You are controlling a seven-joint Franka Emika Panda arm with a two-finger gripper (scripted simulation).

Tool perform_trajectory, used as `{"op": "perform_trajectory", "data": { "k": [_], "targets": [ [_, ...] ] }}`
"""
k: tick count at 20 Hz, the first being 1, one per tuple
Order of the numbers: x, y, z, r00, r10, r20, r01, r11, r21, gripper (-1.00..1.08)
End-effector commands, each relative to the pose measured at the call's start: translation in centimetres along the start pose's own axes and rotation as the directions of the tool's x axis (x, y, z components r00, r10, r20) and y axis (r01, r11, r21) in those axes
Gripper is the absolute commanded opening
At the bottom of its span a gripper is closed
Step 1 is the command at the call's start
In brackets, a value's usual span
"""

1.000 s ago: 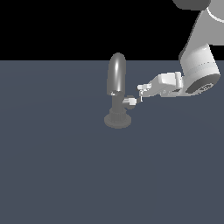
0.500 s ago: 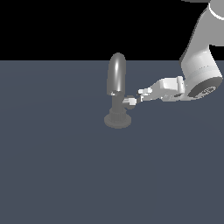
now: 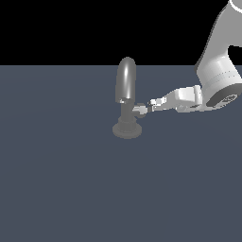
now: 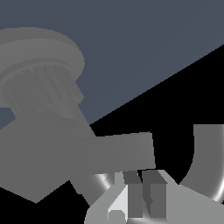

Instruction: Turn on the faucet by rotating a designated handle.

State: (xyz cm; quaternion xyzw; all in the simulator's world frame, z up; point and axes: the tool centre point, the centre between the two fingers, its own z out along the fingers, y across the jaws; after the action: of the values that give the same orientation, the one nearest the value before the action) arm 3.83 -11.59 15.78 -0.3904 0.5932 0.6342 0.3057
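Observation:
The glossy grey faucet (image 3: 126, 90) stands on its round base in the middle of the exterior view, its arched spout upright. The handle (image 3: 139, 109) is a short grey stub jutting from the column toward the exterior view's right. My gripper (image 3: 151, 104) reaches in from that side, its tips at the stub's outer end. In the wrist view the handle (image 4: 120, 153) runs from the faucet (image 4: 41, 83) to just over my gripper (image 4: 143, 192). The two dark fingers (image 4: 153, 197) lie close together with nothing between them. The spout curves past beside them.
A flat dark blue-grey floor (image 3: 71, 189) spreads under the faucet, with black background beyond it. My white arm (image 3: 217, 75) comes down from the exterior view's upper right.
My gripper has sunk slightly and edged closer to the handle's end. The faucet and handle look unmoved.

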Motion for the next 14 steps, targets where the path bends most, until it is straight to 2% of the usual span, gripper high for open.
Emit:
{"op": "perform_trajectory", "data": {
  "k": [1,12,13,14],
  "targets": [
    [0.7,-0.2,0.0,1.0,0.002,0.001,-0.002,1.0,0.0,-1.0],
    [7.7,-2.6,0.1,1.0,0.03,0.008,-0.03,1.0,-0.004,-1.0],
    [7.7,-2.6,0.1,1.0,0.03,0.008,-0.03,1.0,-0.004,-1.0],
    [2.5,-1.8,0.0,0.999,-0.047,-0.008,0.047,0.999,-0.011,-1.0]
  ]
}}
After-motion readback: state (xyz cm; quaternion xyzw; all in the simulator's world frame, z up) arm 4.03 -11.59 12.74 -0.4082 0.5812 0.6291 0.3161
